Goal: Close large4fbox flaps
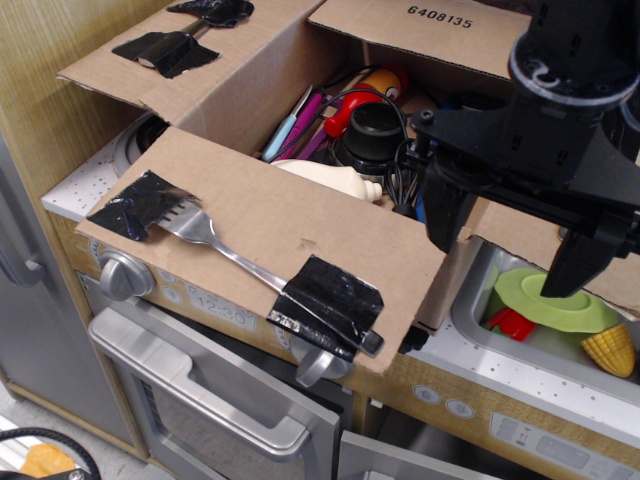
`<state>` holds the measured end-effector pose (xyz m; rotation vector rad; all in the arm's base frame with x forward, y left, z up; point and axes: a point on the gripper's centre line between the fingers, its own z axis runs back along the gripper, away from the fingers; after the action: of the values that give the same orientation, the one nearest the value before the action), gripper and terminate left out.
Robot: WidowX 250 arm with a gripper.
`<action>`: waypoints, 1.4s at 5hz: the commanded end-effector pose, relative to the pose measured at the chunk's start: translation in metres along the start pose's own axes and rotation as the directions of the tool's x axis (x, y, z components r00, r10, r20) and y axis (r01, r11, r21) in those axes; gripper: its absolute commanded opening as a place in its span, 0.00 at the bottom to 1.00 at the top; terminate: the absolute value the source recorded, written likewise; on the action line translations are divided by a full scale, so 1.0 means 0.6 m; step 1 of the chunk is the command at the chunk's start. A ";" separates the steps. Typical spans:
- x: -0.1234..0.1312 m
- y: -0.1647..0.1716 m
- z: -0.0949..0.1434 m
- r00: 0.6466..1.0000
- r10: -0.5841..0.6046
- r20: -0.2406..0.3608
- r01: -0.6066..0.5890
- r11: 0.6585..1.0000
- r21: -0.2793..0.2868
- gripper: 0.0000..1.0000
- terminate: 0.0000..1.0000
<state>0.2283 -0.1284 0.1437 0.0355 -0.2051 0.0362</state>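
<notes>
The large brown cardboard box (250,95) sits open on a toy kitchen counter, filled with several utensils and toys. Its near flap (300,225) lies folded outward and down, with a silver fork (215,240) taped on by black tape patches (325,305). The left flap (150,55) lies outward with black tape and cutlery on it. The far flap (425,25) stands back, printed "6408135". My black gripper (510,255) hangs at the right, over the box's right edge and the sink. Its two fingers are spread apart and hold nothing.
A toy sink (480,310) at the right holds a green plate (555,300), a red piece (512,322) and a toy corn cob (610,350). Below are an oven door with a handle (200,400) and knobs (125,275). A wooden wall panel (60,40) stands at the left.
</notes>
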 end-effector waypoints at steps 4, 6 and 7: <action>-0.010 -0.074 -0.020 0.999 0.045 -0.016 -0.046 0.998 -0.050 1.00 0.00; -0.040 -0.062 -0.086 0.991 0.132 0.036 -0.131 0.991 -0.024 1.00 0.00; -0.044 -0.056 -0.112 0.983 0.167 0.080 -0.175 0.979 0.109 1.00 0.00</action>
<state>0.2102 -0.1549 0.0572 0.1886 -0.2482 0.2231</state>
